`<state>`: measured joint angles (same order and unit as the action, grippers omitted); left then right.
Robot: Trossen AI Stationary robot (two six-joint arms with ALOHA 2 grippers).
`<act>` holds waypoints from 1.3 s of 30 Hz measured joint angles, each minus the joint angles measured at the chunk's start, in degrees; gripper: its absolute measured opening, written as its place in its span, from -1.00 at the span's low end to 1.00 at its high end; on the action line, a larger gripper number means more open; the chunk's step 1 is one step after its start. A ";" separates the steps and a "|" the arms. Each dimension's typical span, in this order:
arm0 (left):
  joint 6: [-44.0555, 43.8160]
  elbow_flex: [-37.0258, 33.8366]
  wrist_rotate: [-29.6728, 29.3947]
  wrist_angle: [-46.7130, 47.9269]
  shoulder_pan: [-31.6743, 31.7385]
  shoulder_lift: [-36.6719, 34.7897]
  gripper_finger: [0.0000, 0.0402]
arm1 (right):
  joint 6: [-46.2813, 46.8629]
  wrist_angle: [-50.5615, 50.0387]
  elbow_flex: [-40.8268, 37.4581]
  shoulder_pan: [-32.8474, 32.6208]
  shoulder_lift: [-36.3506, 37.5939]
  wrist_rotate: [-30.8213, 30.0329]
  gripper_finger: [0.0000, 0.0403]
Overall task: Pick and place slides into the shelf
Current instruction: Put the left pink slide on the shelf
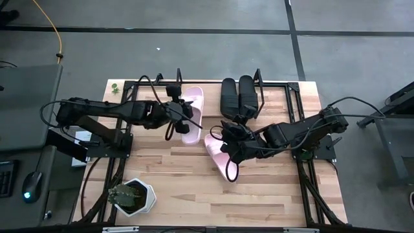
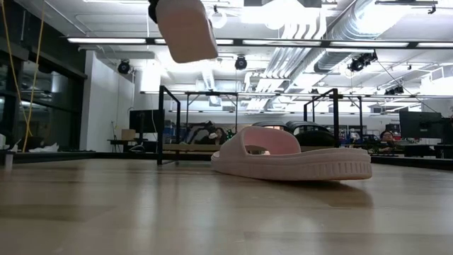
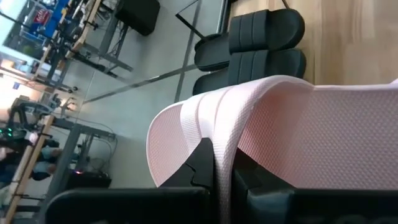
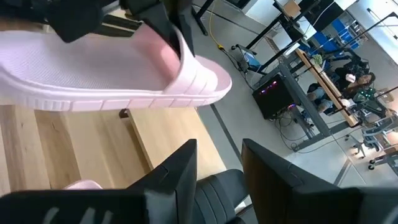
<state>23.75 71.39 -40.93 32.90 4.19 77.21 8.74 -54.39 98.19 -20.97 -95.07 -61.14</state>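
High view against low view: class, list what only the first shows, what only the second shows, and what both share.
Only the high view shows both arms, the left gripper shut on a raised pink slide, the right gripper with open jaws above the other pink slide, two black slides on the shelf, and a potted plant.

Only the low view shows the room behind: ceiling lights, pipes and desks.

Both show the wooden table, the pink slide lying on it and the lifted one.
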 joint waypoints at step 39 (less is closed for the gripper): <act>3.49 1.18 15.49 -13.47 15.57 11.20 -1.00 | 1.58 -2.24 0.00 -0.21 0.02 1.56 -0.41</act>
<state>27.24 72.58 -25.43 19.42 19.76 88.41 10.31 -56.63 98.19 -21.18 -95.04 -59.58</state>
